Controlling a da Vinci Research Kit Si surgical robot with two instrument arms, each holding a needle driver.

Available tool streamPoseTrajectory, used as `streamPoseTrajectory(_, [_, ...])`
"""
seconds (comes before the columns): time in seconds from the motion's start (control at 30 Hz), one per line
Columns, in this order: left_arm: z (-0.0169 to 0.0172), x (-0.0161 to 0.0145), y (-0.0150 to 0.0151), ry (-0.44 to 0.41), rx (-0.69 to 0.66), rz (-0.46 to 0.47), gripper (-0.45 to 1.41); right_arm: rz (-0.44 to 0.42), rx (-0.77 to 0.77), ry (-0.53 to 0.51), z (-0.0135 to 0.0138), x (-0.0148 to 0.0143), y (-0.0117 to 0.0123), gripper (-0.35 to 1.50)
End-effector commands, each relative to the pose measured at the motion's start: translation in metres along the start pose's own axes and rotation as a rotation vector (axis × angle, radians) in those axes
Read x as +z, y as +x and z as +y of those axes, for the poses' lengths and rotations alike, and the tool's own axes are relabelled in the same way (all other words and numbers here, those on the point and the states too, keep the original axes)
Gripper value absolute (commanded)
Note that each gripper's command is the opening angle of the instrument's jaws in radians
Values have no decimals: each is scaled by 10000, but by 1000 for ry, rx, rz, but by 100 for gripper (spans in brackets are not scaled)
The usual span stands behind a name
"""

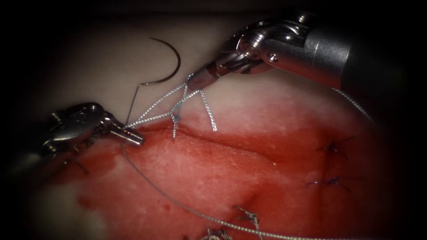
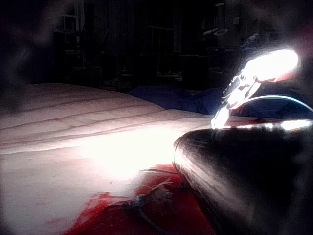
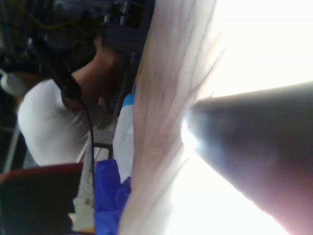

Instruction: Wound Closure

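The curved needle [image 1: 172, 62] lies free on the pale tissue [image 1: 249, 106] beyond the cut [image 1: 222, 141], held by neither tool and not in the tissue. My left tool [image 1: 130, 134] sits at the cut's left end, jaws shut on the thread [image 1: 151, 113]. Coming in from the upper right, my right tool [image 1: 198, 82] has its jaws shut on the thread strands above the cut. The strands meet in a knot [image 1: 176, 116] over the cut's left part. A short thread tail [image 1: 210, 114] hangs from the right tool's strands. The left wrist view shows the right tool [image 2: 254, 78] brightly lit.
A long run of thread [image 1: 178, 204] curves from the left tool across the red fluid [image 1: 133, 178] toward the near edge. Earlier stitches sit right of the cut [image 1: 331, 149] [image 1: 331, 181] and near the front [image 1: 249, 218]. The left shaft [image 2: 234, 171] is dark and close.
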Motion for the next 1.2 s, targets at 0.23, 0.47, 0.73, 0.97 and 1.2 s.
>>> streamPoseTrajectory(0.23, [22,5,12,-20,17,-109,-45,-32,-145,105,-14,-4,-7,-35])
streamPoseTrajectory(0.47, [50,8,10,-47,4,-205,-45,-55,-180,185,-24,1,-4,-35])
streamPoseTrajectory(0.73, [68,23,7,-82,-87,-251,-45,-23,-218,287,-39,7,-2,-35])
streamPoseTrajectory(0.97, [88,37,11,-127,-177,-302,-45,-1,-237,316,-50,17,4,-35])
streamPoseTrajectory(1.2, [115,60,12,-185,-321,-343,-45,-28,-235,341,-55,17,3,-35])
